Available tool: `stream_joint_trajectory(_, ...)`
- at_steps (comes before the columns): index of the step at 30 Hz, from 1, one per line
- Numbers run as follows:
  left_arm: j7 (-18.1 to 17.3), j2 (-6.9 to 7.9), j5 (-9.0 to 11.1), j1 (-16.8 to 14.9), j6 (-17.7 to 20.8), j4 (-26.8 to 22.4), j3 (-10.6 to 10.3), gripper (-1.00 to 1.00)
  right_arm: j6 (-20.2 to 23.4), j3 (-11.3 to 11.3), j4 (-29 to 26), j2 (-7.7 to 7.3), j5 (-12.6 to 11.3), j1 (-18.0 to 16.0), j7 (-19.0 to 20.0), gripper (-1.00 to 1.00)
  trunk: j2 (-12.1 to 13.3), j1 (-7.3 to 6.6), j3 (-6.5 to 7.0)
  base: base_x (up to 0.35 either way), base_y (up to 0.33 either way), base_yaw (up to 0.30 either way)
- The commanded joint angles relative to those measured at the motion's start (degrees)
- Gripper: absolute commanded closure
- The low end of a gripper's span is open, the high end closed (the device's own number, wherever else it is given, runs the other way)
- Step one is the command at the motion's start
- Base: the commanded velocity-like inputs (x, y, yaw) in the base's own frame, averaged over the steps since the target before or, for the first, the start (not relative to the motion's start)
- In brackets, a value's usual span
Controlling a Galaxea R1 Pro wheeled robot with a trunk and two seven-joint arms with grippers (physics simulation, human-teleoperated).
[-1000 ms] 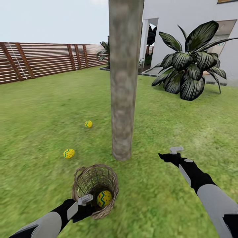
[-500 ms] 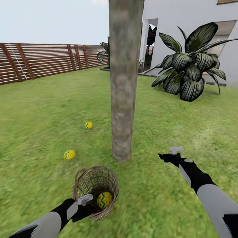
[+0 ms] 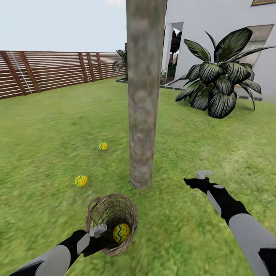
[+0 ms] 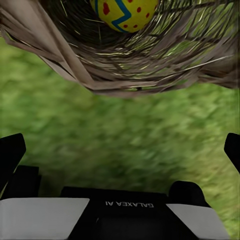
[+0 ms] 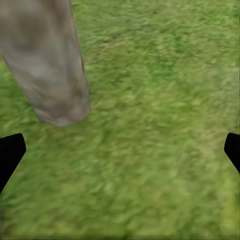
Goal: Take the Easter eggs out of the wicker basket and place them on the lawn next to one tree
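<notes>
Flat, even daylight everywhere, no glare and barely any cast shadows on the lawn (image 3: 50, 126) (typical sim render). The sky's a pale washed-out haze. Grass looks smeary and soft, worst in both wrist views, and the tree (image 5: 45, 65) trunk is blurry too in the right one.

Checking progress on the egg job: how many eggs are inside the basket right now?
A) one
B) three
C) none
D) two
A: one egg lies inside the basket, while two other eggs lie on the grass near the tree trunk.
</notes>
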Motion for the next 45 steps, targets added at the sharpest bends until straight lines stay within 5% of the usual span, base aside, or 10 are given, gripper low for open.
stream_joint_trajectory(1,-0.1,-0.05,0.1,0.0,0.4,-0.1,0.1,-1.00,0.3,0.3,-0.1,-0.07,-0.5,0.0,-0.1,-1.00,0.4,-0.23,0.14,0.000,0.000,0.000)
stream_joint_trajectory(12,-0.1,-0.07,0.1,0.0,0.4,-0.1,0.1,-1.00,0.3,0.4,0.4,0.01,-0.5,0.0,-0.1,-1.00,4.8,-2.64,2.11,0.000,0.000,0.000)
stream_joint_trajectory(32,0.0,-0.25,0.1,0.0,0.4,-0.1,0.1,-1.00,0.3,0.6,0.9,0.25,-0.4,0.0,-0.1,-1.00,4.8,-2.64,2.11,-0.033,-0.158,0.000)
stream_joint_trajectory(45,0.1,-0.14,0.1,0.0,0.4,-0.2,0.1,-1.00,0.2,3.2,1.1,1.01,-0.5,0.0,-0.1,-1.00,4.8,-2.64,2.11,-0.006,-0.196,0.000)
